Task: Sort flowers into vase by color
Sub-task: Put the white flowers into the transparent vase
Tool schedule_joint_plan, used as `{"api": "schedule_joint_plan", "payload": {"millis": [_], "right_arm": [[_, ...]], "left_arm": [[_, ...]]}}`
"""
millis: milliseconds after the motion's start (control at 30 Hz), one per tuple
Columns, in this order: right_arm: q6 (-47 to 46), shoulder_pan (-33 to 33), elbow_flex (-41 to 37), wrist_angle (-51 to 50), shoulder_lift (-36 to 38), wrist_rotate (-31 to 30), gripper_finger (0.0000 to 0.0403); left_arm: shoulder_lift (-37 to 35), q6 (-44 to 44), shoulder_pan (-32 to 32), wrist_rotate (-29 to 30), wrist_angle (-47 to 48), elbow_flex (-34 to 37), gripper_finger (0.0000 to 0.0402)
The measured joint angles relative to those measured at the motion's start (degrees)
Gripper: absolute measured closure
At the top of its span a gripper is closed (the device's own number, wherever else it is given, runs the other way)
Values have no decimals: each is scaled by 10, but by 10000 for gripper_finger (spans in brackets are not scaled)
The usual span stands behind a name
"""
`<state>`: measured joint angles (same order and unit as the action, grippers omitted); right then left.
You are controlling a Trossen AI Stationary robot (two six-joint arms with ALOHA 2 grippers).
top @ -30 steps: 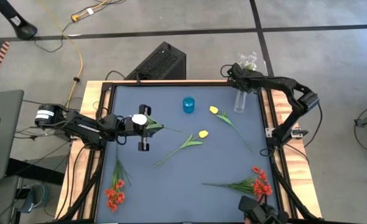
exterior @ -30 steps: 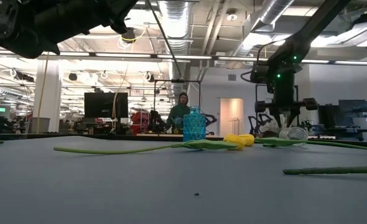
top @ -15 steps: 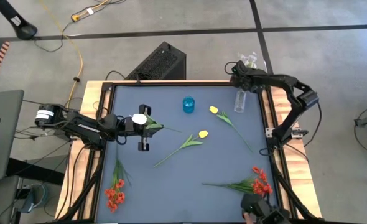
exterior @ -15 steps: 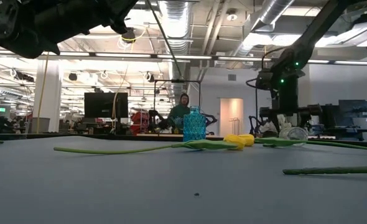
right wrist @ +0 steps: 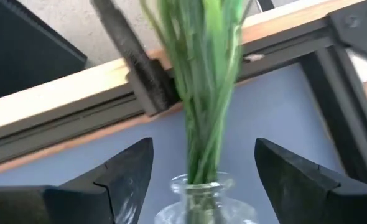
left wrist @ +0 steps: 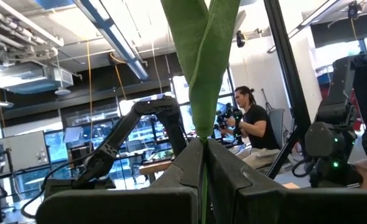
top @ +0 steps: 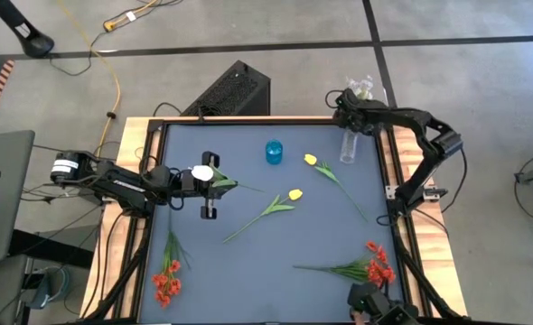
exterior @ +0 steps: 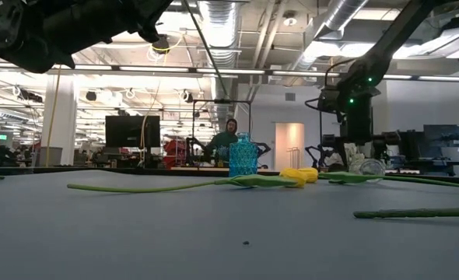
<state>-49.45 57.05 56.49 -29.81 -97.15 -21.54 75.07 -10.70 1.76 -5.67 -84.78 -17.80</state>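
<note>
My left gripper (top: 214, 185) is near the table's left side, shut on a white tulip (top: 201, 172) whose green stem (top: 247, 189) runs toward the table's middle. My right gripper (right wrist: 202, 177) is open at the far right corner, above a clear glass vase (top: 348, 146). Pale sprays (top: 362, 88) on green stems lie in that vase, which is on its side, and the fingers stand either side of the stems without touching them. A blue vase (top: 274, 152) stands at the far middle. Two yellow tulips (top: 310, 160) (top: 294, 194) and two red clusters (top: 165, 284) (top: 378, 264) lie flat on the table. My left gripper pinches the white tulip's green stem and leaf (left wrist: 203, 134) between its two shut fingers, close to the blossom. The fingers come level from the table's left. The leaf stands out past the fingertips; whether the stem's free end rests on the table, I cannot tell.
The dark mat is bounded by a wooden frame (top: 248, 118). A black box (top: 233, 90) sits on the floor behind the far edge. A laptop (top: 0, 194) is left of the table. A person (exterior: 228, 140) stands in the room far behind.
My right gripper has opened and let go of the pale sprays' stems, which now lie in the clear vase, and it has stayed at about the same height by the vase's mouth. My left gripper has kept still with the white tulip.
</note>
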Motion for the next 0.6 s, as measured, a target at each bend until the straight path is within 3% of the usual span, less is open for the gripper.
{"api": "schedule_joint_plan", "payload": {"millis": [367, 600], "right_arm": [[-15, -24, 51, -32, -80, -7, 101], [-17, -23, 73, -73, -99, 0, 130]], "left_arm": [[-1, 19, -5, -19, -2, 0, 401], [-1, 13, -7, -19, -3, 0, 401]]}}
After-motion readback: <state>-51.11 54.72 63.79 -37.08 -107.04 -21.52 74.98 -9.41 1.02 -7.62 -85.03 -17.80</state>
